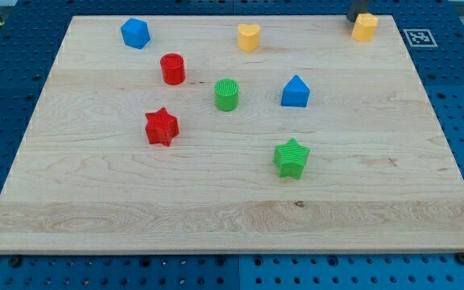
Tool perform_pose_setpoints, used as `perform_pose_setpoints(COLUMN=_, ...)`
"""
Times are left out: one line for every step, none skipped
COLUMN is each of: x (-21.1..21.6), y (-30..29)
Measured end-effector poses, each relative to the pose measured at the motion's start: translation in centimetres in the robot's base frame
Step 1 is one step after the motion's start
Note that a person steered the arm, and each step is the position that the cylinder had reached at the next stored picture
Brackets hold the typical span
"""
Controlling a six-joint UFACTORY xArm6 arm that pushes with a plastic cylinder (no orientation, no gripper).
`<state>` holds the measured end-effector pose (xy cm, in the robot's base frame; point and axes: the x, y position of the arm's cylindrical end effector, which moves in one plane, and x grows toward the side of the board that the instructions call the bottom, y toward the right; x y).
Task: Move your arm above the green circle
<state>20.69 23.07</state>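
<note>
The green circle (226, 94) stands upright near the board's (95, 201) middle, between the red cylinder (172, 68) and the blue block (295, 92). My tip (358, 19) shows only as a dark stub at the view's top, touching the yellow block (365, 26), well apart from the circle; it holds nothing.

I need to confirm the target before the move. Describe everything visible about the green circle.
The green circle is a short upright cylinder, bright green with fine ridges across its flat top, plastic-looking. It stands near the middle of the wooden board, touching no other block: the red cylinder lies to the view's upper left, the blue block to the view's right. My tip is far off, at the yellow block in the view's top right.
</note>
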Motion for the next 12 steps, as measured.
perform_pose_setpoints(x=2.4, y=0.7)
perform_pose_setpoints(x=2.4, y=0.6)
perform_pose_setpoints(x=2.2, y=-3.5)
perform_pose_setpoints(x=2.4, y=-7.7)
perform_pose_setpoints(x=2.4, y=-7.9)
perform_pose_setpoints(x=5.0, y=-7.9)
perform_pose_setpoints(x=9.6, y=-9.1)
perform_pose_setpoints(x=12.1, y=-10.2)
perform_pose_setpoints(x=13.4, y=-13.9)
perform_pose_setpoints(x=13.4, y=-19.2)
perform_pose_setpoints(x=13.4, y=-24.0)
perform_pose_setpoints(x=13.4, y=-27.9)
